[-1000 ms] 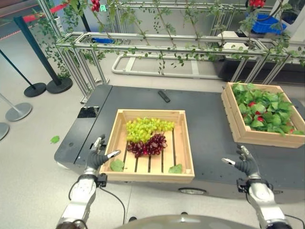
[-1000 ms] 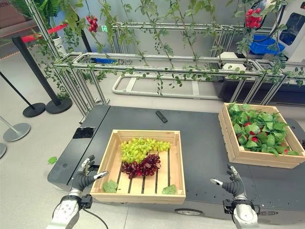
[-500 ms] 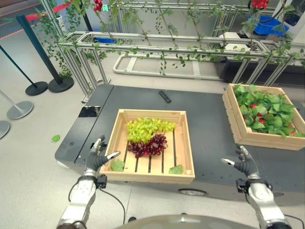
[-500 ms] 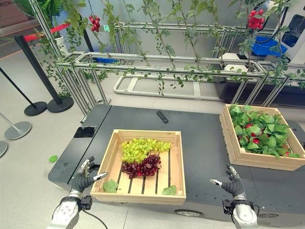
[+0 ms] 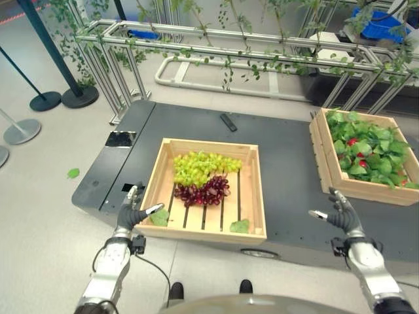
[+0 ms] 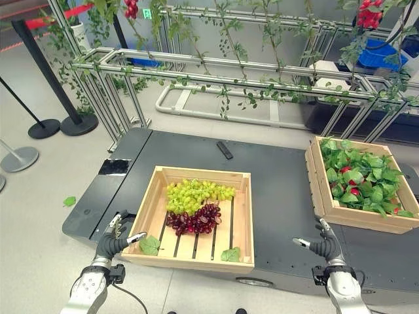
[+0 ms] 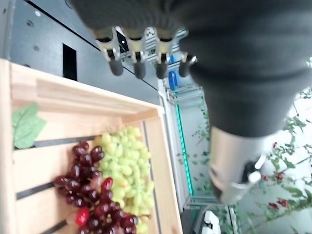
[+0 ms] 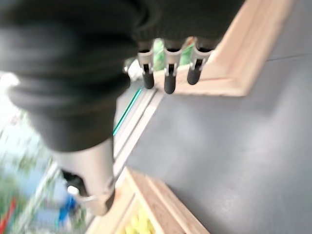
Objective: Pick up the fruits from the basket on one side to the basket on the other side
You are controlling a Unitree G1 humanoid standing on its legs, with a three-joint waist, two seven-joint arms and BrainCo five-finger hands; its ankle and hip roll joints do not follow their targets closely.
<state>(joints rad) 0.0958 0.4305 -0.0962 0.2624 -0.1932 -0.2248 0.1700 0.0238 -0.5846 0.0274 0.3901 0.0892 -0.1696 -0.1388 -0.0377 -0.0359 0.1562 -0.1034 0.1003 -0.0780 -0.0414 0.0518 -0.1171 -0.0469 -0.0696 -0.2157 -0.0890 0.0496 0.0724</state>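
- Your left hand (image 5: 133, 210) hovers at the worktop's near edge, just off the near left corner of the crate (image 5: 251, 190); its fingers are loosely spread and it holds nothing.
- Your right hand (image 5: 342, 214) hovers over the worktop's near edge, between the two crates, with fingers relaxed and thumb apart, also empty. In the right wrist view its fingers (image 8: 169, 83) point toward a corner of the leaf crate (image 8: 243, 63).
- Your fruit lies in the crate that sits in the middle of the worktop (image 5: 288, 170), close to its near edge.
- Green grapes (image 5: 200, 167) lie toward the crate's far side; the dark red grapes (image 5: 204, 193) touch them on the near side, at about the crate's middle.
- One loose leaf (image 5: 159, 218) lies in the crate's near left corner, just beside your left thumb; another leaf (image 5: 239, 226) lies against the near wall toward the right corner.
- Your second crate (image 5: 330, 167), at the worktop's right edge, is full of green leaves (image 5: 366, 147) with red fruit (image 5: 353, 141) showing among them.
- You have a small black remote (image 5: 228, 122) lying toward the worktop's far edge, well apart from both crates.
- You have a metal frame hung with vines (image 5: 216, 52) standing beyond the worktop.
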